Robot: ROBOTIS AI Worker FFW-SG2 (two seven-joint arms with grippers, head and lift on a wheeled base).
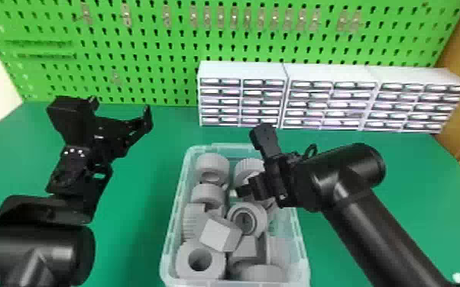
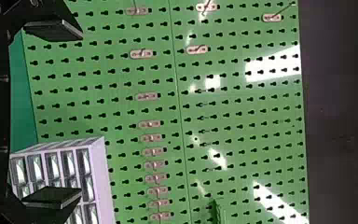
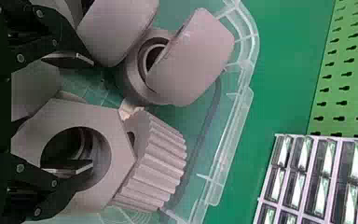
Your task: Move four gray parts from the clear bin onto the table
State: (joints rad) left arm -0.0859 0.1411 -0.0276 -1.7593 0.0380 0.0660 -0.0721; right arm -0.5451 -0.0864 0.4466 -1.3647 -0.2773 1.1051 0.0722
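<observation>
So, from the left: the left gripper (image 1: 121, 110) sits over the left side of the green tabletop (image 1: 133, 229), fingers spread wide, nothing between them. Its own wrist view looks out at the green pegboard (image 2: 121, 84) and the end of some drawer units (image 2: 98, 163).

Middle: the clear bin (image 1: 170, 232), packed with gray parts (image 1: 200, 261), nearest end cut off by the bottom edge. Parts overlap a lot, so I honestly can't count them.

Right: the right gripper (image 1: 246, 189) is over the bin, blocking some of the far-right parts in the head view. Its wrist view shows the fingers well apart, one overlapping the hole of a hex-shaped part (image 3: 93, 115), the other near a gap between parts. Can't tell if either touches. That view also gives a clearer look at a ribbed part (image 3: 161, 163) right beside the hex one.
</observation>
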